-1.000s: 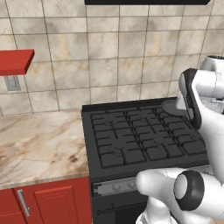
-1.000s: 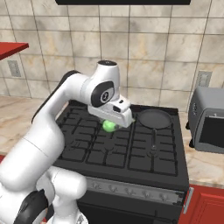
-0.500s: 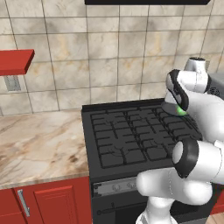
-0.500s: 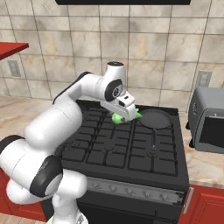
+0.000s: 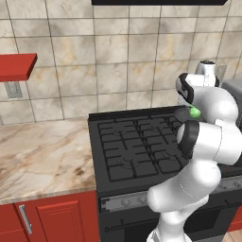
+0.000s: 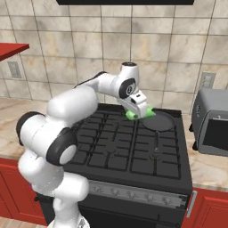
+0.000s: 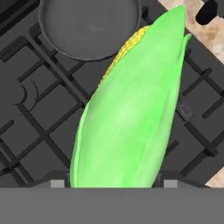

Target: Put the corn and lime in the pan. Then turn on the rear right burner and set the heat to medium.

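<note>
While the tool (image 6: 141, 111) pinches the corn (image 7: 131, 109), the pan (image 7: 89, 26) waits at the hand view's upper left. Its long axis points past the pan's right rim.

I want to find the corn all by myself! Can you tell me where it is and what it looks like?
Look at the black stove, then its far right corner where the round grey pan sits. Just left of the pan, the robot's fingers hold the corn above the grates. It is long and bright light green, with yellow kernels peeking out along one side.
</note>
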You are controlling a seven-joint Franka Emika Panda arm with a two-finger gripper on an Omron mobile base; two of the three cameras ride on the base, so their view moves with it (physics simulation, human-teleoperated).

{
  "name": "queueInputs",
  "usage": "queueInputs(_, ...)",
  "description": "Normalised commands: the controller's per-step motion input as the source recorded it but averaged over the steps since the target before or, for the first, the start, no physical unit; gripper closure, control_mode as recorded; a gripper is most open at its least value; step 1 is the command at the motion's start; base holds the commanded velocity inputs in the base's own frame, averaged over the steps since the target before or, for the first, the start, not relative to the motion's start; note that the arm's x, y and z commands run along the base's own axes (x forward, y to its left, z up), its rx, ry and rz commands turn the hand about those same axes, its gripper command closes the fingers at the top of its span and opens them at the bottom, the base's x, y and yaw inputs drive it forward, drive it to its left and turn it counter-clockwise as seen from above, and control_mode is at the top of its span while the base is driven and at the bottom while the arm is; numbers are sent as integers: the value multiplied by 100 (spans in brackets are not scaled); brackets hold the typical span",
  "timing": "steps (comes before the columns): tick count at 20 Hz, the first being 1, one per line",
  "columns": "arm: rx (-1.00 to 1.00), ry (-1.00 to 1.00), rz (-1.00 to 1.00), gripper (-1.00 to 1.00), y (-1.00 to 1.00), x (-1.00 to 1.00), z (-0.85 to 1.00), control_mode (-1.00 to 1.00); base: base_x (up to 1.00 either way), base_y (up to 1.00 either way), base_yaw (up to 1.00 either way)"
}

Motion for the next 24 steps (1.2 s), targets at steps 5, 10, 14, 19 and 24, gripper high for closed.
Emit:
queueInputs(5, 0, 0, -6, 100, -40, 66, -6, -100, 0, 0, 0)
queueInputs(10, 3, 0, -1, 100, -17, 21, -48, -100, 0, 0, 0)
queueInputs(14, 6, -1, 0, 100, -3, 15, -57, -100, 0, 0, 0)
queueInputs(19, 5, 0, 0, 100, 0, 32, -48, -100, 0, 0, 0)
queueInputs(24, 0, 0, 0, 100, -8, 43, -9, -100, 0, 0, 0)
